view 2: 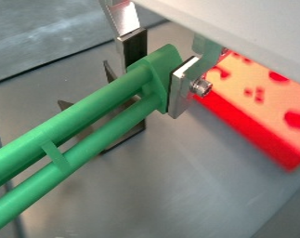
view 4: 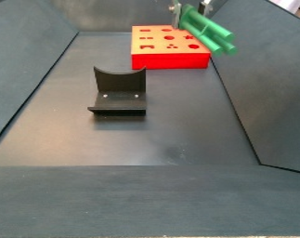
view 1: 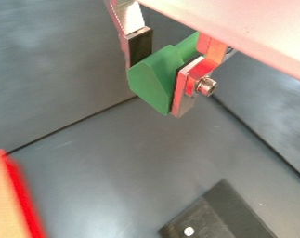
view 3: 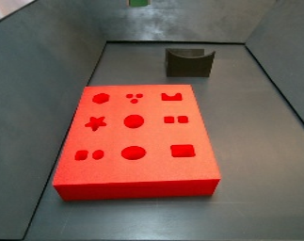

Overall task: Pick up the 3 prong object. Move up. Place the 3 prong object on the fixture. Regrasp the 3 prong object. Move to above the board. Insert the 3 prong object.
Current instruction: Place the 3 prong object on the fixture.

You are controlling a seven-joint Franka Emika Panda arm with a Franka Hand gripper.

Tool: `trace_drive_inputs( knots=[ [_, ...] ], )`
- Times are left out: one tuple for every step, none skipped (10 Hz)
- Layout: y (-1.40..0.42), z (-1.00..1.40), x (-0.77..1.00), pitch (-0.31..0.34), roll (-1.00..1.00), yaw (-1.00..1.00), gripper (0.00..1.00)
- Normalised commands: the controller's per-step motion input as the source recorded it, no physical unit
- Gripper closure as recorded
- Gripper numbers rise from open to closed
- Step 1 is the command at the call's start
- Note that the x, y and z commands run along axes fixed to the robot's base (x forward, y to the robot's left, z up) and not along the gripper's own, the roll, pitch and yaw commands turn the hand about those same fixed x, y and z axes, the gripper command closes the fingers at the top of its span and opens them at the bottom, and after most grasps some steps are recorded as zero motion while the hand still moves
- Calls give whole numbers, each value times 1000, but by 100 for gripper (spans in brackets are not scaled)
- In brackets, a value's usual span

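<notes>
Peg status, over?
Gripper shut on the green peg, held high off the floor. Fixture empty, board holes unfilled. Nothing in the way.

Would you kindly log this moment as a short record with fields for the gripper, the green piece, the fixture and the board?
gripper: raised above the floor, shut on the 3 prong object, silver fingers on either side of it
3 prong object: bright green, held in the air, long prongs sticking out sideways in a wrist view
fixture: dark bracket standing on the floor, notch unoccupied, apart from the board
board: red, flat on the floor, all cut-outs open
stage: object lifted, not yet on the fixture
</notes>
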Motion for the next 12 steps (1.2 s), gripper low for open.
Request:
trace_drive_inputs(
  knots=[
    [417,-228,1000,76,404,-643,100],
    [361,-192,1000,97,296,-366,100],
    [342,-183,1000,101,216,-233,100],
    [309,-172,1000,94,135,-126,100],
    [294,-164,1000,91,113,-97,100],
    [263,-147,1000,87,79,-58,100],
    [251,-141,1000,90,71,-48,100],
    [220,-125,1000,98,51,-29,100],
    [209,-119,1000,102,48,-28,100],
    [183,-104,1000,110,49,-23,100],
    [164,-93,1000,117,53,-20,100],
    [140,-80,1000,127,58,-18,100]
  ],
)
